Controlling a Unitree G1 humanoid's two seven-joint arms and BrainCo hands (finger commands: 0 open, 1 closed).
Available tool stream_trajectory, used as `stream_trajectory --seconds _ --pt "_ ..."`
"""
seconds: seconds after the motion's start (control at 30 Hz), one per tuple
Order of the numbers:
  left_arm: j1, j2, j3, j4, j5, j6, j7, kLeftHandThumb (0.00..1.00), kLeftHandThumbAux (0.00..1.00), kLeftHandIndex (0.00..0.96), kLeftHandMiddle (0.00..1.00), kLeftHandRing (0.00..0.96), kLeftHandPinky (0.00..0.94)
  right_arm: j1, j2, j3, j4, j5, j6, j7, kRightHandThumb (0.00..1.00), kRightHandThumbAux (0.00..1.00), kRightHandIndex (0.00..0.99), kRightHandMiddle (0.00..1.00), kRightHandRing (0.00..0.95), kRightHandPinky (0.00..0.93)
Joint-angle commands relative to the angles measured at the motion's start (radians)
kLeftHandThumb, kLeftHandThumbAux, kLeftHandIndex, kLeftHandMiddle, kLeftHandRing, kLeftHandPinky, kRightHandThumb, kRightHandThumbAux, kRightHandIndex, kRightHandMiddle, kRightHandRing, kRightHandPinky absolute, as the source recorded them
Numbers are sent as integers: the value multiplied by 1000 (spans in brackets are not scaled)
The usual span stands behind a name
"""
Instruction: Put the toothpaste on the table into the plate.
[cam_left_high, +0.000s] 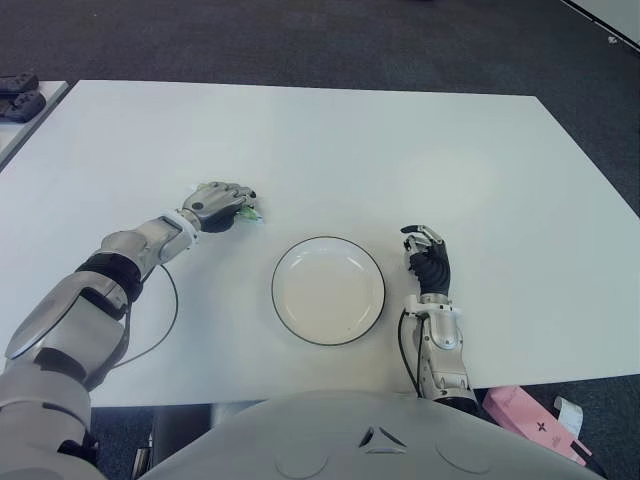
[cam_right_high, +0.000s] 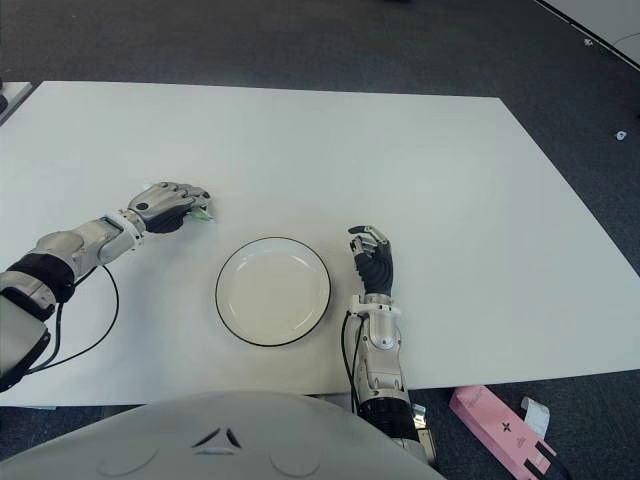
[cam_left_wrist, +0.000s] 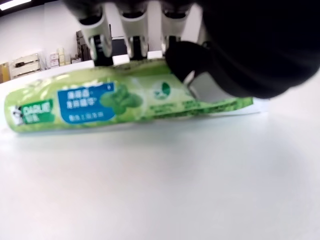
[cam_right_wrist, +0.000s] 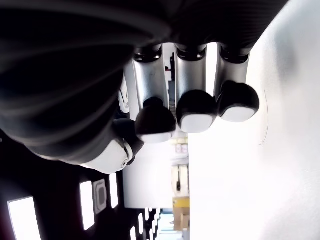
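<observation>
Green toothpaste (cam_left_wrist: 125, 102) lies flat on the white desk (cam_left_high: 400, 150), left of the plate (cam_left_high: 328, 291). Our left robot hand (cam_left_high: 222, 205) curls over it, clasping across its long axis. Our right robot hand (cam_left_high: 430, 262) shows beside the plate, curled and empty.

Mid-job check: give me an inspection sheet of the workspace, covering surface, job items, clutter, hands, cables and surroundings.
Surface: white table, bare apart from the job's things.
Job's things: green toothpaste lying on the table under the left hand; white plate with dark rim, nothing in it.
Clutter: nothing seen on the table.
Hands: left hand curled over the toothpaste, left of the plate; right hand right of the plate, holding nothing.
Cables: black cable looping by the left forearm.
Surroundings: dark floor; pink box on it.
</observation>
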Motion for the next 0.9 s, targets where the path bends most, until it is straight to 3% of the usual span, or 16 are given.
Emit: stream_trajectory --seconds 0.03,0.3,0.47,0.9 --pt "12 -3 18 21 -14 0 -1 850 670 395 538 824 785 -16 9 -4 21 12 -16 5 706 722 438 917 895 883" --pt "18 13 69 -32 -60 -14 -14 850 670 395 540 841 803 -22 5 -7 37 17 -30 18 705 723 438 914 892 880" --pt "21 59 124 -163 -94 -27 -51 850 670 396 543 854 822 -25 10 -9 32 8 -14 3 705 723 438 912 890 880" --pt "92 86 215 -360 -70 43 7 852 665 409 557 892 882 -33 6 -6 43 12 -10 8 705 724 438 910 891 875"
